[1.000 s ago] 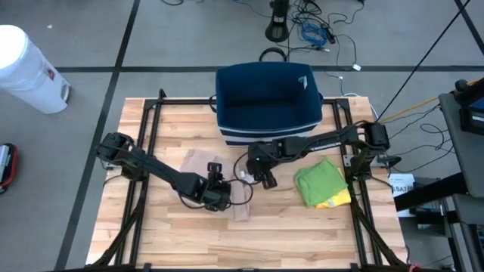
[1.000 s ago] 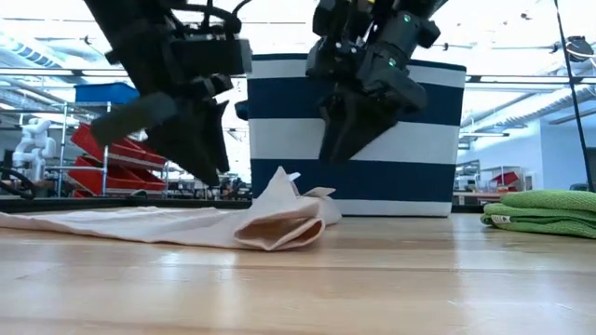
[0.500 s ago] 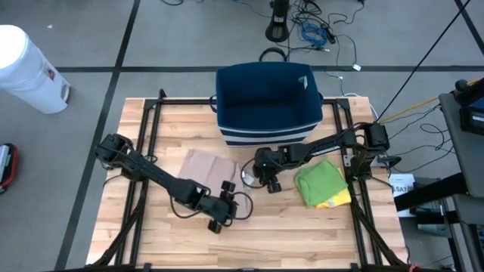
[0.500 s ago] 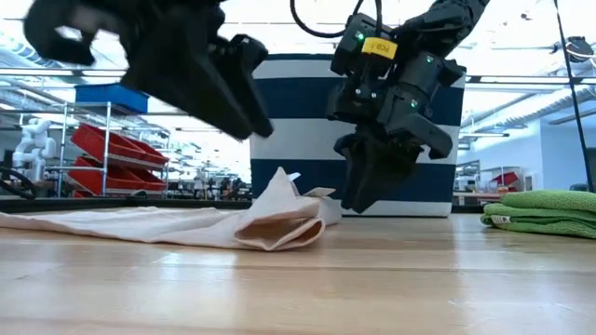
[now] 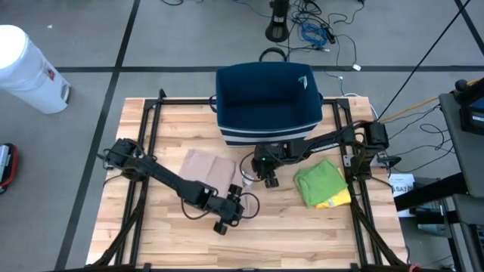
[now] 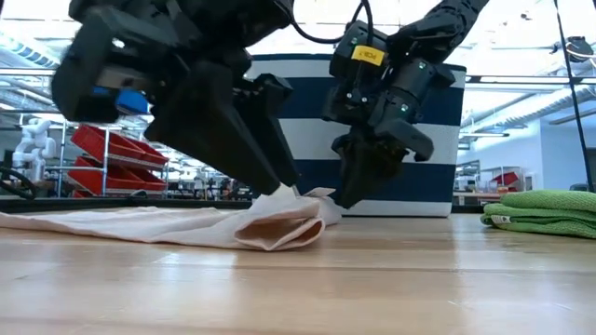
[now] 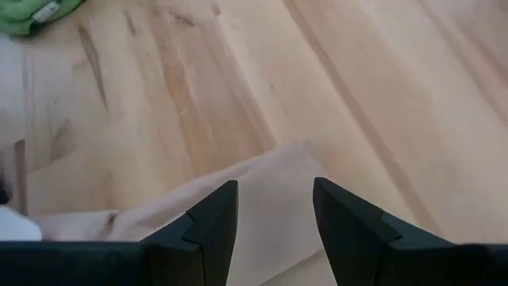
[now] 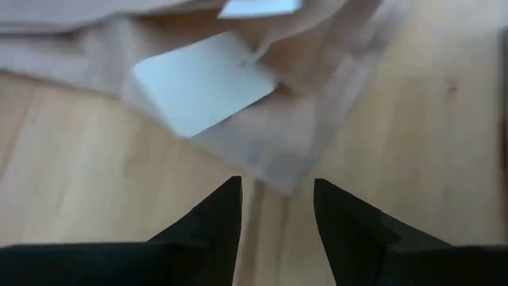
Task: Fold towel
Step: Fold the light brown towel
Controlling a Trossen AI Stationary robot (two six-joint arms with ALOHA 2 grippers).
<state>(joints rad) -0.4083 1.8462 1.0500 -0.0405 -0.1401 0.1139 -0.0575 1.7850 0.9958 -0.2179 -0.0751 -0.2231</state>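
Both the left gripper (image 7: pixel 274 208) and right gripper (image 8: pixel 276 208) hover over the beige towel (image 5: pixel 208 167), jaws open and empty.

Beige towel (image 5: pixel 210 168) lies partly folded flat on the table, one edge bunched into a raised roll (white tag (image 8: pixel 205 93) exposed), just beyond both open jaw pairs.

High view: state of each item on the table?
Beige towel: partly folded, flat on table, not gripped.
Green towel: folded, at the table's right side.
Navy bin: upright, top open.
Left gripper: fingers open, over towel corner.
Right gripper: fingers open, above towel edge.
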